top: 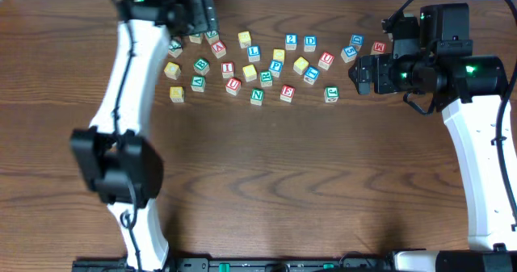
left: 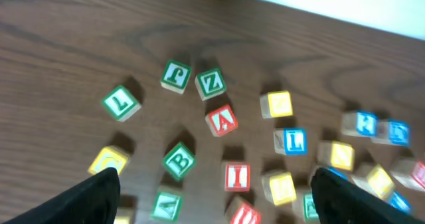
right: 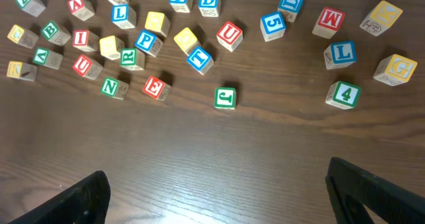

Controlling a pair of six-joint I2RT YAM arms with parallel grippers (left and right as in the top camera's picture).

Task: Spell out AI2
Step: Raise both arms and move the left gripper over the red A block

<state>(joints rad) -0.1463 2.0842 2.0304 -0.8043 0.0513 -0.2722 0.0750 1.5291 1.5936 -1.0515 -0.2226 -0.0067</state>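
Red A sits crowded by Z and B, so we risk our left fingers, spread wide and empty like the right fingers, knocking neighbours askew.

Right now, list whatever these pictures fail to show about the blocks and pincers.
Overhead: the left pincer is hidden under its own wrist housing, which also covers nearby blocks.
Left wrist: the blue blocks at the right are blurred; letters unreadable.
Both wrist views: the bottom edge cuts off the fingers, right pincer included.
Overhead: yellow block lettering is too small.
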